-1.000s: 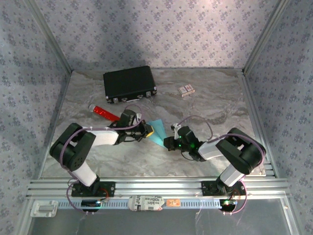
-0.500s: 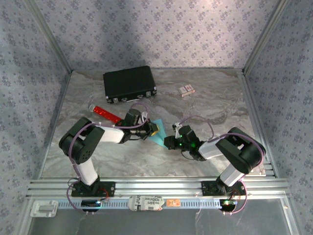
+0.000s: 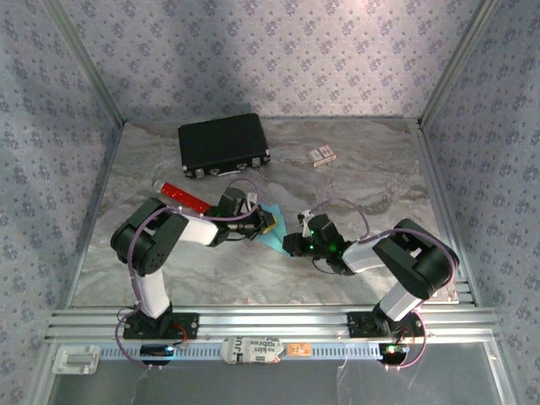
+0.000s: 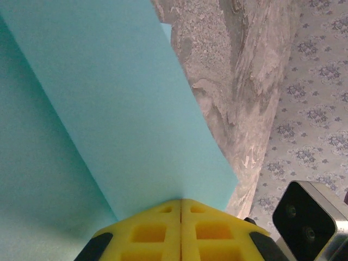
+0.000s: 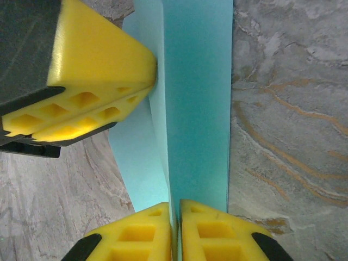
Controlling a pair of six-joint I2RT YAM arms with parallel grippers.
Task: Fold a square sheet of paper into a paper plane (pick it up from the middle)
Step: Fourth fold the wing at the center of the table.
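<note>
1. Top view: marbled tabletop (image 3: 371, 177), walled by patterned paper. The square sheet of paper (image 3: 275, 239), light cyan and partly folded, is seen mid-table between the left gripper (image 3: 267, 222) and the right gripper (image 3: 292, 245). A black case (image 3: 224, 145), a red tube (image 3: 180, 195) and a small card box (image 3: 321, 155) are set well apart behind.
2. Left wrist view: yellow pads (image 4: 147, 234) are pressed together, with their tips against the sheet. A crease is seen running up from the tips.
3. Right wrist view: the right pads (image 5: 206, 234) are closed on the sheet at its long crease. The left gripper's pads (image 5: 92, 70) are shut and pressed against the far part, left of that crease.
4. Handling, judged: the sheet is taken as feather-light, limp, easily wrinkled or torn, and likely slippery against foam. Hold is best taken at the crease and edges, with only gentle pull applied.
</note>
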